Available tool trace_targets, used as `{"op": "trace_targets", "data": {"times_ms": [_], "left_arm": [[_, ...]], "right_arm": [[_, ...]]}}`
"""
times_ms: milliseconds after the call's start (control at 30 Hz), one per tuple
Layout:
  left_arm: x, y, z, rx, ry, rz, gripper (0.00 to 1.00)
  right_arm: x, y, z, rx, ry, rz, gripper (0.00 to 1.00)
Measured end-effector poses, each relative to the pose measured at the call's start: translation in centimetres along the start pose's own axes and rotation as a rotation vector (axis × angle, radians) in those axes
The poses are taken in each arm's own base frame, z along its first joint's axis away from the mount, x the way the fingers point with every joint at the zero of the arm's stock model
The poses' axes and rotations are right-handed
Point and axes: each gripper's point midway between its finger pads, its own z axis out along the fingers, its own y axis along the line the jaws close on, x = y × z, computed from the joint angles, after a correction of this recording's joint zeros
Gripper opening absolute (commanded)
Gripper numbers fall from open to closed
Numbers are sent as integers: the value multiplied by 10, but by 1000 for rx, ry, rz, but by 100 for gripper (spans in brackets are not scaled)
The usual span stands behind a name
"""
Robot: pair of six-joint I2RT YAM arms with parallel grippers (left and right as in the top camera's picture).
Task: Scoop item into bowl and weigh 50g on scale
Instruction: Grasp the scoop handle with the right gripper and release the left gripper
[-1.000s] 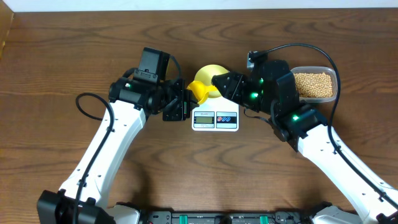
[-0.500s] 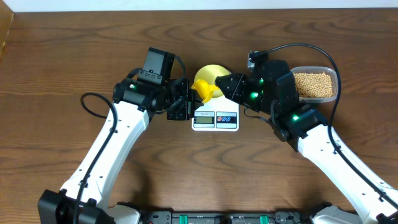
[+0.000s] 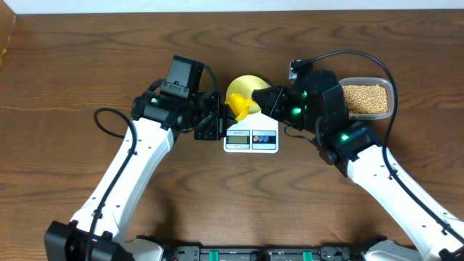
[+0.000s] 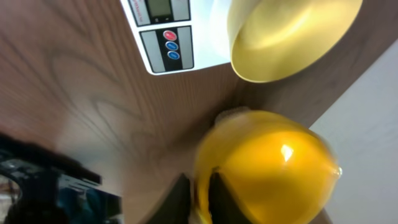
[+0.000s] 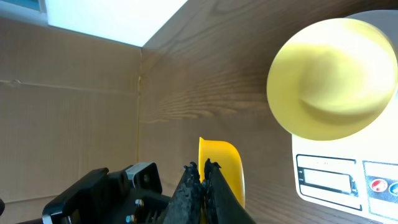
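The bright yellow scoop [image 3: 235,106] hangs just left of the pale-yellow bowl [image 3: 247,85], which stands on the white scale [image 3: 251,139]. My left gripper [image 3: 217,116] reaches it from the left; in the left wrist view its dark fingers [image 4: 180,196] grip the edge of the scoop's cup. My right gripper [image 3: 255,99] comes from the right, shut on the scoop's handle. The bowl [image 5: 333,78] looks empty. The tan beans [image 3: 365,99] lie in a clear container at the right.
The clear container [image 3: 390,88] stands behind the right arm near the table's far edge. A black cable [image 3: 109,125] loops beside the left arm. The scale's display and buttons [image 4: 163,31] face the front.
My right gripper has closed onto the scoop. The left arm shifted slightly right and up early on, then held still with the scoop.
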Motion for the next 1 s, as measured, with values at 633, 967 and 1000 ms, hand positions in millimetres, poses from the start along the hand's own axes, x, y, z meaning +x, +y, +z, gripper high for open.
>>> {"op": "trace_targets", "data": {"times_ms": [633, 967, 1000], "left_arm": [[-13, -21, -24, 104, -11, 180, 97], [-22, -33, -44, 167, -72, 648, 97], [-23, -32, -44, 162, -77, 703, 97]], "right_arm": [[-30, -18, -9, 41, -72, -120, 1], [-46, -42, -26, 84, -24, -275, 1], [-45, -43, -28, 90, -7, -287, 1]]}}
